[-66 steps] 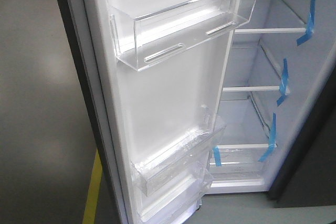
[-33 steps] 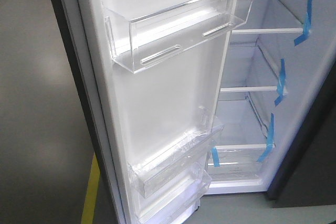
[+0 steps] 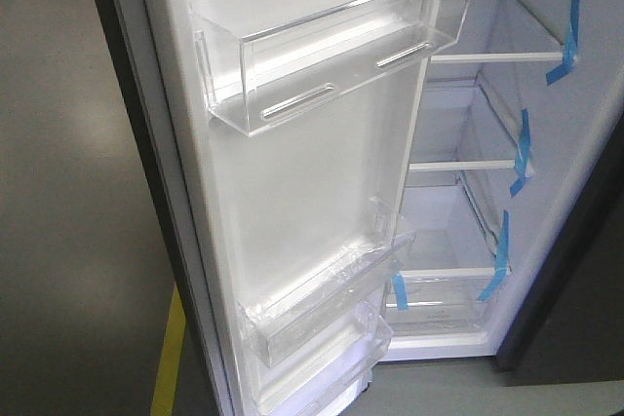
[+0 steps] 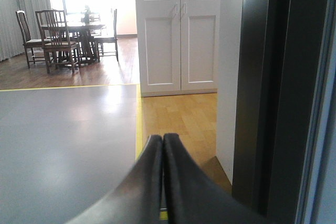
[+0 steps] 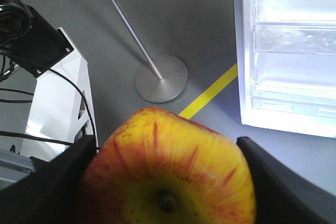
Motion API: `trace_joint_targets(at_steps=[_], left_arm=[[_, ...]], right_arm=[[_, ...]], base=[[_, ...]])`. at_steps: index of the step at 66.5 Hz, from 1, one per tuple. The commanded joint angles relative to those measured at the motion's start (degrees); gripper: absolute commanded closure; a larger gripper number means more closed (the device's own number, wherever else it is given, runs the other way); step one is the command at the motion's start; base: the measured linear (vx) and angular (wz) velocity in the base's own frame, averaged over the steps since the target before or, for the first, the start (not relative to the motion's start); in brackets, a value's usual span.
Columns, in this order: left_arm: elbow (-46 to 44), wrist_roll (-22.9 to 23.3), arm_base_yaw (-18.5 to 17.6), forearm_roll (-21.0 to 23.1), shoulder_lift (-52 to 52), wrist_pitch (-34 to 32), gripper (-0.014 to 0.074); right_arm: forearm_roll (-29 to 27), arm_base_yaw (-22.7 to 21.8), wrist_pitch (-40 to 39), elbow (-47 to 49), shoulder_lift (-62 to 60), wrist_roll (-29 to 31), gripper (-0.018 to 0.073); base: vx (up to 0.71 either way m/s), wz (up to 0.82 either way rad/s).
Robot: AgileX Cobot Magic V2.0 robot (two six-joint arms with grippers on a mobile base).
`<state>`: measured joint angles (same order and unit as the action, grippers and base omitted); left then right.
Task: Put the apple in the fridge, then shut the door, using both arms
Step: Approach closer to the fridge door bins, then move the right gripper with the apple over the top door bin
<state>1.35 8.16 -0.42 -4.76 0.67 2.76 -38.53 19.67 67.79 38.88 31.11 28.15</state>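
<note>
Currently the apple (image 5: pixel 168 177) sits clamped across its sides in the right gripper (image 5: pixel 165 182), outside the open fridge (image 3: pixel 546 192); firm, round and smooth, it looks light but apt to slip, while the left gripper (image 4: pixel 163 150) has its fingers pressed together, empty

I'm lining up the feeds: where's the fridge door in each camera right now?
Front-facing: the door fills the centre, white inner side and clear bins facing the camera.
Left wrist: dark upright slab at the right edge, probably the door's outer side.
Right wrist: top right, lit white inner side with bins.
Shared landmark: the yellow floor line.
</note>
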Motion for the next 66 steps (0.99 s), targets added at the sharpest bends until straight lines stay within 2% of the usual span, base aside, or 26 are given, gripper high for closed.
trace_joint_targets(at_steps=[1,10,15,25,31,48,66], left_arm=[[-0.96,0.49,-0.12,0.05,0.82,-4.52,0.0603],[-0.96,0.49,-0.12,0.05,0.82,-4.52,0.0603],[-0.96,0.49,-0.12,0.05,0.82,-4.52,0.0603],[-0.96,0.49,-0.12,0.05,0.82,-4.52,0.0603],[-0.96,0.49,-0.12,0.05,0.82,-4.52,0.0603],[-0.96,0.49,-0.12,0.05,0.82,-4.52,0.0603],[-0.96,0.49,-0.12,0.05,0.82,-4.52,0.0603]], right_arm=[[-2.74,0.06,-2.33,1.49,0.3,0.62,0.0368],[-1.32,0.06,-7.75,1.77,0.78,1.41,0.0368],[3.87,0.06,-11.87,3.45,3.06,-1.39,0.0368],[14.57,0.06,-12.15,10.17,10.9,-8.15,0.0366],[17.49,0.06,-12.2,14.27,15.49,-9.8,0.0366],[17.83,0.06,-14.23,31.31,28.9,-8.97,0.0366],[17.28,0.06,-14.11,55.14,42.98,-8.78,0.0363]], base=[[0.0,0.0],[0.0,0.0],[0.0,0.0],[0.0,0.0],[0.0,0.0],[0.0,0.0],[0.0,0.0]])
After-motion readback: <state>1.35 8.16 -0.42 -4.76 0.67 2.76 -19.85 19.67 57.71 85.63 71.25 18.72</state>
